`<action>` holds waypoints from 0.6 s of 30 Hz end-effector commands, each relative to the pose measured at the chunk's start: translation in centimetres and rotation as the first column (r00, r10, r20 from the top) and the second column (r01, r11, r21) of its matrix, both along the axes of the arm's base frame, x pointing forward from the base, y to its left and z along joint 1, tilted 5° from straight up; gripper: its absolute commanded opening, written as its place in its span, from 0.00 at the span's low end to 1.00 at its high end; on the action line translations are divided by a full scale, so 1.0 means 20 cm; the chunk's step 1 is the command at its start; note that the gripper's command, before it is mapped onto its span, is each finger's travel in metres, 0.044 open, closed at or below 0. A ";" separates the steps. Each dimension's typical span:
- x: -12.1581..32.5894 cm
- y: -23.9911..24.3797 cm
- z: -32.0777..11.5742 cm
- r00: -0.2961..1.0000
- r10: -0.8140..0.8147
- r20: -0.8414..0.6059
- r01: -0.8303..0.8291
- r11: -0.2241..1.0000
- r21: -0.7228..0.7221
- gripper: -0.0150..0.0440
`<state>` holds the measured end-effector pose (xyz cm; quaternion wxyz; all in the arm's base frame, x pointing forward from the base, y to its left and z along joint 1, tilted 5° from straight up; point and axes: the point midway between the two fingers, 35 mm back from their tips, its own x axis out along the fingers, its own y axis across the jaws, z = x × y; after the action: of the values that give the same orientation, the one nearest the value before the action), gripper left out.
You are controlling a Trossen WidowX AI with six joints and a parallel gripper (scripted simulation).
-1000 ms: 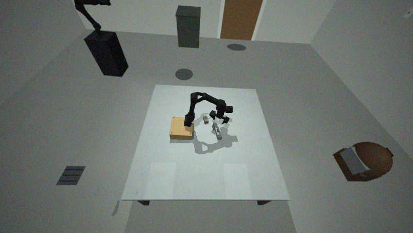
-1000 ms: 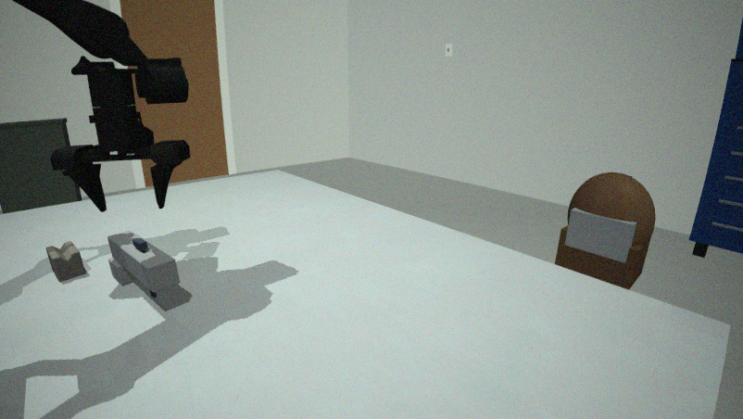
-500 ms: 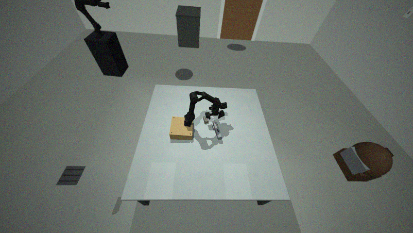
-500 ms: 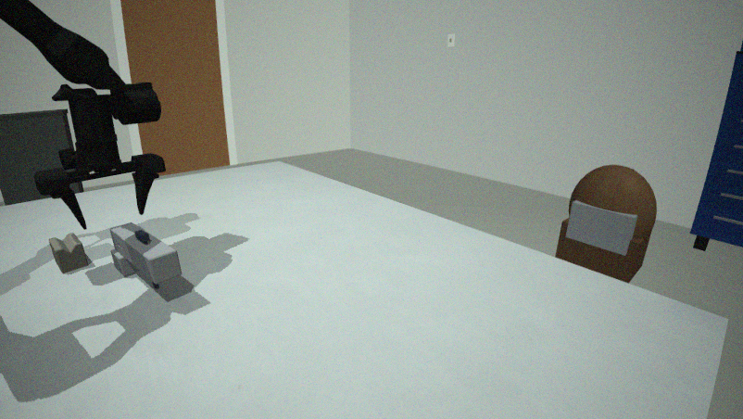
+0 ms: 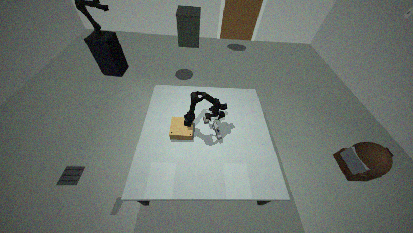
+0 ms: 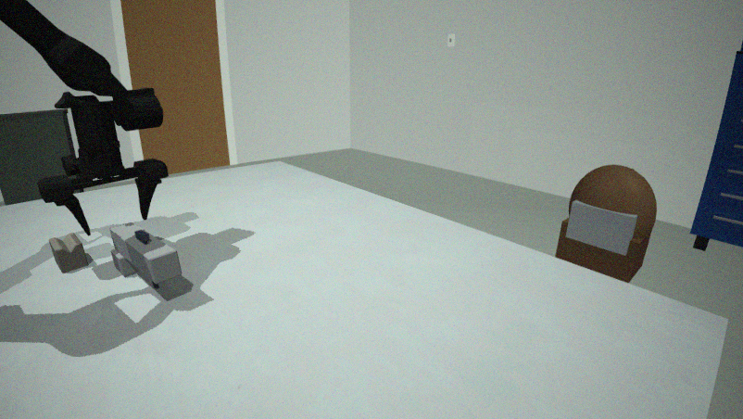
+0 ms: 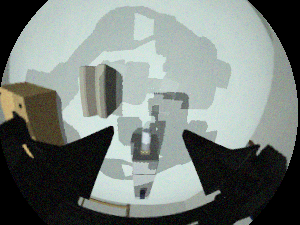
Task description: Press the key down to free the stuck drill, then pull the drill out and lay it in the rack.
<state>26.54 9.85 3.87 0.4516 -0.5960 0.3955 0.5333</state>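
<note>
A long grey block (image 5: pixel 219 135) (image 6: pixel 163 261) (image 7: pixel 145 168) stands on the table, with the small dark blue key (image 6: pixel 142 236) (image 7: pixel 142 193) on its top. I cannot clearly tell the drill from the block; a dark grey end with a bright spot (image 7: pixel 146 140) shows at the block's end in the wrist view. The rack (image 5: pixel 205 120) (image 6: pixel 69 253) (image 7: pixel 88 92) is a small beige block with a V-shaped notch, standing beside the block and empty. My gripper (image 5: pixel 214 118) (image 6: pixel 117 226) (image 7: pixel 149 132) is open and empty, pointing down over the block's far end, its fingertips wide apart.
A wooden box (image 5: pixel 181 127) (image 7: pixel 44 111) stands at the arm's base, on the rack's side. The white table (image 5: pixel 202 173) (image 6: pixel 416 337) bears everything. A brown chair-like object (image 5: pixel 374 159) (image 6: pixel 613 189) stands beyond the table's right edge.
</note>
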 end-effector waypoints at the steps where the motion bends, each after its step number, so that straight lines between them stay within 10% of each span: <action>1: 0.00 -0.01 -0.04 1.000 0.004 -0.006 -0.004 1.000 -0.007 1.00; 18: 0.02 -0.05 -0.17 1.000 0.004 -0.006 -0.004 1.000 -0.008 1.00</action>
<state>27.07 9.03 1.02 0.4505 -0.5969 0.3967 0.5324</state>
